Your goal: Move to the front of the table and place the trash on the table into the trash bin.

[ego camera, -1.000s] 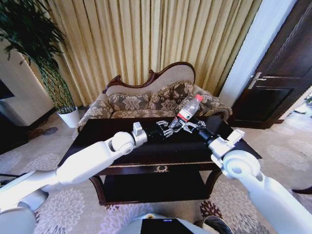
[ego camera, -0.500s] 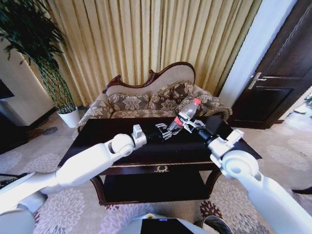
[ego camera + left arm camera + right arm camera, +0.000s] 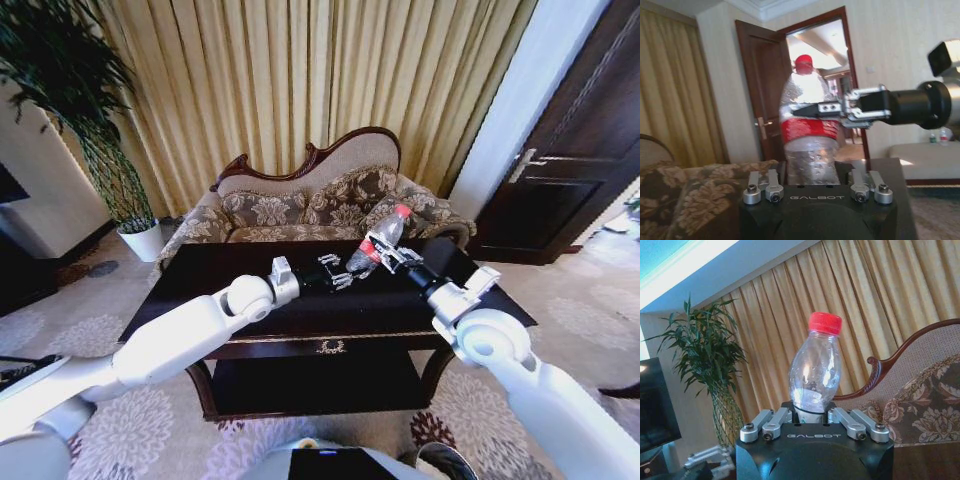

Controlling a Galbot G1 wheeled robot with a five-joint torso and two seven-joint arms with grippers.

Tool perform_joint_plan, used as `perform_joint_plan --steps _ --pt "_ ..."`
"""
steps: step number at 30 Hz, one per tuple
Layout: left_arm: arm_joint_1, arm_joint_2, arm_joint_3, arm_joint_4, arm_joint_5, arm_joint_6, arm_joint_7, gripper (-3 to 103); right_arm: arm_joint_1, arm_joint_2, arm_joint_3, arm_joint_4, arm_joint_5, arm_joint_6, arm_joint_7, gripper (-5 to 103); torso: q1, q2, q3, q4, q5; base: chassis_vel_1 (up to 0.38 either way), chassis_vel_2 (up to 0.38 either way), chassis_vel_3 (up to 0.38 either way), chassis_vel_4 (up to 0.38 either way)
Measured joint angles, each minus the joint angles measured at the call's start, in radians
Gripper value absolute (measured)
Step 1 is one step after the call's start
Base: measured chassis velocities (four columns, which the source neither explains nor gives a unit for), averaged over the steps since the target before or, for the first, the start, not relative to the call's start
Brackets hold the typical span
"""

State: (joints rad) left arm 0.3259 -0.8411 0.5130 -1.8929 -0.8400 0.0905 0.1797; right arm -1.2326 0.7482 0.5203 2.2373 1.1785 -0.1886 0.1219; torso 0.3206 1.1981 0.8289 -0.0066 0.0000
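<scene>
Bottle [image 3: 380, 238], held by our closed right gripper [image 3: 392, 256] above the table [image 3: 200, 270], tilts cap far-right, base just beside our open, empty left gripper [image 3: 338, 272].

The bottle's [image 3: 816, 365] base is hidden behind the right gripper's [image 3: 812, 421] housing in the right wrist view, its lower body likewise behind the left gripper [image 3: 813, 186] in the left wrist view, label print unreadable.
</scene>
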Motion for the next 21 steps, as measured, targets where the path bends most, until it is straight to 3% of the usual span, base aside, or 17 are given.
perform_joint_plan --steps 2,4,6,9,15,18,21 --pt "0.011 0.011 -0.018 -0.007 -0.004 0.001 -0.007 60 0.000 0.000 0.001 -0.002 0.000 0.000 0.000 25 0.000 0.000 0.000 0.0000 -0.0001 0.000 0.000 0.000 0.000" --pt "0.030 0.035 -0.043 -0.023 -0.012 0.003 -0.016 77 0.002 0.002 0.002 -0.009 0.000 0.000 0.000 25 0.000 0.000 0.000 0.0002 -0.0001 0.000 0.000 0.000 0.000" --pt "0.034 0.040 -0.048 -0.027 -0.013 0.003 -0.018 77 0.002 0.003 0.002 -0.011 0.000 0.001 0.000 25 0.000 0.000 0.000 0.0001 -0.0002 0.000 0.000 0.000 0.000" --pt "0.079 0.075 -0.098 -0.062 -0.023 0.006 -0.036 93 0.004 0.013 0.002 -0.023 -0.003 0.003 -0.001 25 0.000 0.000 0.000 0.0001 -0.0001 0.000 0.000 0.000 0.000" --pt "0.163 0.109 -0.204 -0.115 -0.051 0.018 -0.071 100 0.003 0.030 0.012 -0.044 -0.020 0.007 -0.001 25 0.000 0.000 0.000 0.0001 -0.0002 0.000 0.000 0.000 0.000" --pt "0.341 0.131 -0.379 -0.177 -0.091 0.035 -0.157 100 0.000 0.039 0.022 -0.067 -0.054 0.012 -0.002 25 0.000 0.000 0.000 0.0002 -0.0003 0.000 0.000 0.000 0.000" --pt "0.404 0.134 -0.449 -0.188 -0.095 0.042 -0.173 100 0.002 0.040 0.024 -0.074 -0.063 0.016 -0.002 25 0.000 0.000 0.000 0.0004 -0.0001 0.000 0.000 0.000 0.000"
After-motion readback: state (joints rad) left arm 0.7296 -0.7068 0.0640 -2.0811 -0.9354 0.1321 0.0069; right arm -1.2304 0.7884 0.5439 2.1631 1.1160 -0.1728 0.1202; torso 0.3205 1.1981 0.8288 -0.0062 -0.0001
